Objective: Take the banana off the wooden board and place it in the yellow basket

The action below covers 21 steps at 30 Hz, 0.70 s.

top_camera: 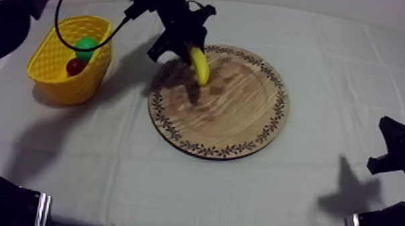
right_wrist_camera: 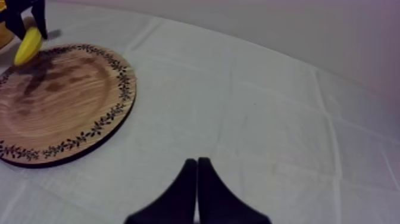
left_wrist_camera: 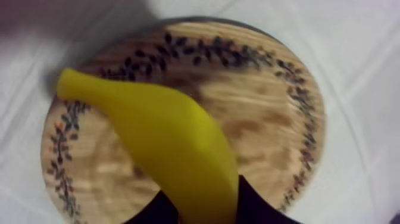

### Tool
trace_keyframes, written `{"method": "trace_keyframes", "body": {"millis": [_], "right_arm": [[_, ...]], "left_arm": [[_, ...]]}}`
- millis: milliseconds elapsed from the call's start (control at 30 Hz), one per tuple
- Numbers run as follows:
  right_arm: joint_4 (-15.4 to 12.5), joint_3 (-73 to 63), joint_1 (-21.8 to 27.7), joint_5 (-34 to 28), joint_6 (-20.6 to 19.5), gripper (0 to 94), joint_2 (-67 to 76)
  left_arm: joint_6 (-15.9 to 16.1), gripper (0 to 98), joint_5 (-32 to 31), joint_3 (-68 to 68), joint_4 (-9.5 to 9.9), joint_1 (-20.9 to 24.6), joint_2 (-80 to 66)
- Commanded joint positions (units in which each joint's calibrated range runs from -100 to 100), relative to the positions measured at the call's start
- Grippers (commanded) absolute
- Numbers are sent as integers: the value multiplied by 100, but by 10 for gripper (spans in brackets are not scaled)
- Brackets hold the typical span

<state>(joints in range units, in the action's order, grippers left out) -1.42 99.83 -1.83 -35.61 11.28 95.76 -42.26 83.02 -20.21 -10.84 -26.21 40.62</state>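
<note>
While the left gripper (top_camera: 187, 51) is clamping the banana (top_camera: 200, 67) above the board's (top_camera: 245, 124) eleven o'clock rim, lifting seems under way; next comes carrying it toward nine o'clock, over the basket (top_camera: 56, 78). Right gripper (right_wrist_camera: 197, 171) is resting, fingers pressed together.

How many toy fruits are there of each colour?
Yellow: 1, the curved yellow toy banana
Green: 1, the green toy fruit in the yellow mesh basket
Red: 1, the small red fruit beside it
Total: 3
</note>
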Motion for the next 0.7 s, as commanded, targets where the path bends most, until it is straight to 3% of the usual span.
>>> {"method": "trace_keyframes", "body": {"millis": [0, 433, 667], "right_arm": [[-2, 5, -1, -3, -2, 2, 0], [-2, 5, -1, -3, -2, 2, 0], [-2, 5, -1, -3, -2, 2, 0]], "left_arm": [[-47, 200, 63, -34, -3, -26, -322], [-180, 203, 568, -51, 40, -111, -1285], [177, 216, 587, 589, 193, 164, -1693]]}}
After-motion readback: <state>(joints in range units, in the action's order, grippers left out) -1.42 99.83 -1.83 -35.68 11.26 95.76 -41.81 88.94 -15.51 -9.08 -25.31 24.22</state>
